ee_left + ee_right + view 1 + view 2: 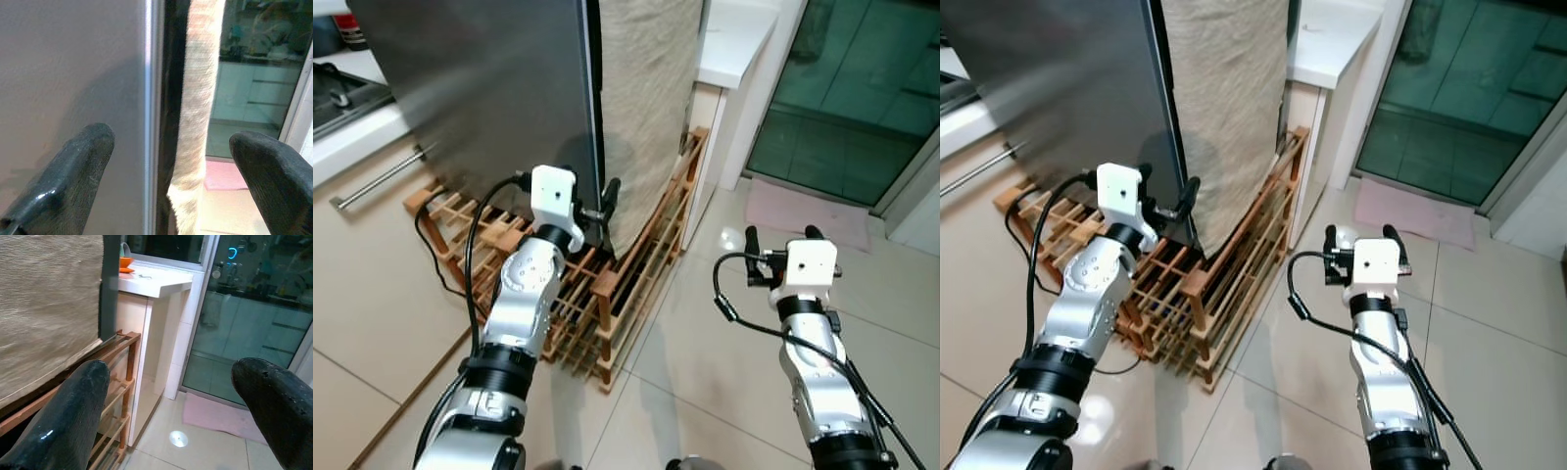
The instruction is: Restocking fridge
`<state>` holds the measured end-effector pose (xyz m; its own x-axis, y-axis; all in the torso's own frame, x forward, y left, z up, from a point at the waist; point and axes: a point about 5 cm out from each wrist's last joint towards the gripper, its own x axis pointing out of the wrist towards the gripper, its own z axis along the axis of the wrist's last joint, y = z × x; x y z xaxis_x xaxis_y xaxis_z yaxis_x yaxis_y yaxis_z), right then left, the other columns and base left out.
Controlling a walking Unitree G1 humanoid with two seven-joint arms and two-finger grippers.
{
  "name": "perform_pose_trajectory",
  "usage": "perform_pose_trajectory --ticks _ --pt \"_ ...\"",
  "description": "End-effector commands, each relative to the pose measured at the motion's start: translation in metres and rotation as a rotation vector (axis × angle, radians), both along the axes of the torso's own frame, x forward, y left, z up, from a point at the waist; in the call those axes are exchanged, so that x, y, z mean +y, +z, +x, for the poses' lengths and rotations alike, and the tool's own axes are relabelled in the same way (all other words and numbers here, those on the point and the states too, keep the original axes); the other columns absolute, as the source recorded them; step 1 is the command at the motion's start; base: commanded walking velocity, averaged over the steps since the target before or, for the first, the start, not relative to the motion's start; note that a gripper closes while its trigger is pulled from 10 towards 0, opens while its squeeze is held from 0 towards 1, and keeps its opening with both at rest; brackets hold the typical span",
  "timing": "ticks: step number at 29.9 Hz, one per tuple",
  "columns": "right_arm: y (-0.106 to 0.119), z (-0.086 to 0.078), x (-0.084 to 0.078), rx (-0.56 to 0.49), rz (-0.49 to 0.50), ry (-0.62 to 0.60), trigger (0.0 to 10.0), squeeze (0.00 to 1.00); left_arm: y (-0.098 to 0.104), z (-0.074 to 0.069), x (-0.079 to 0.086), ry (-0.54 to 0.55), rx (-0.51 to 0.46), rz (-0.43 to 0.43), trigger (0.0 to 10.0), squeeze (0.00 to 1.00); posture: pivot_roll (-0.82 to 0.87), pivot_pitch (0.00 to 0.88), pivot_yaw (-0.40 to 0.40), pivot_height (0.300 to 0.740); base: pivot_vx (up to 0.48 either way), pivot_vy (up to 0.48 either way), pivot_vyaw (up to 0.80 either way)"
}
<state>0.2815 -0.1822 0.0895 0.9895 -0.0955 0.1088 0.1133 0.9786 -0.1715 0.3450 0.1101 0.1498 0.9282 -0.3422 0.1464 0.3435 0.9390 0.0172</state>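
the fridge (499, 88) has a smooth grey metal door, with a rough beige cloth (646, 108) hanging on its side. it stands on a slatted wooden rack (607, 294). the left end effector (582, 196) is spread at the door edge. the right end effector (781, 235) is spread over the glossy tile floor (705, 362), near a pink mat (803, 211).

— What sits on the floor there?
— A wooden slatted rack (607, 294) on pale floor tiles (705, 382), with a black cable (435, 250) trailing across its near end.
— And hanging above it?
— A beige cloth (646, 108), reaching down to the rack.
— Beyond that?
— A white worktop (156, 281) carrying something orange (125, 263), a glass sliding door (847, 88), and a pink mat (808, 213) lying just before the door.
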Motion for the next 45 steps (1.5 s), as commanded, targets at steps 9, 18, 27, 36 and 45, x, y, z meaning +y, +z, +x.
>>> perform_pose_trajectory --ticks 9,18,27,36,45 --pt "-0.004 -0.004 -0.004 0.016 0.004 -0.021 10.0 0.0 0.001 0.0 -0.019 -0.077 0.036 -0.008 10.0 0.0 -0.09 0.0 0.01 0.732 0.0 0.0 0.0" --pt "-0.004 -0.009 -0.004 0.011 0.014 -0.001 10.0 0.0 0.007 0.01 -0.029 -0.102 0.033 0.017 10.0 0.0 -0.1 0.0 0.014 0.732 0.0 0.0 0.0" --pt "-0.007 -0.016 0.001 0.018 0.026 0.054 10.0 0.0 0.011 0.021 -0.032 -0.115 0.057 0.02 10.0 0.0 -0.12 0.0 0.021 0.732 0.0 0.0 0.0" --pt "-0.008 -0.018 0.003 0.023 0.032 0.064 10.0 0.0 0.018 0.03 -0.037 -0.099 0.061 0.012 10.0 0.0 -0.12 0.0 0.023 0.732 0.0 0.0 0.0" --pt "-0.009 -0.019 0.002 0.031 0.032 0.064 10.0 0.0 0.022 0.037 -0.043 -0.07 0.113 -0.072 10.0 0.0 -0.13 0.0 0.021 0.732 0.0 0.0 0.0"
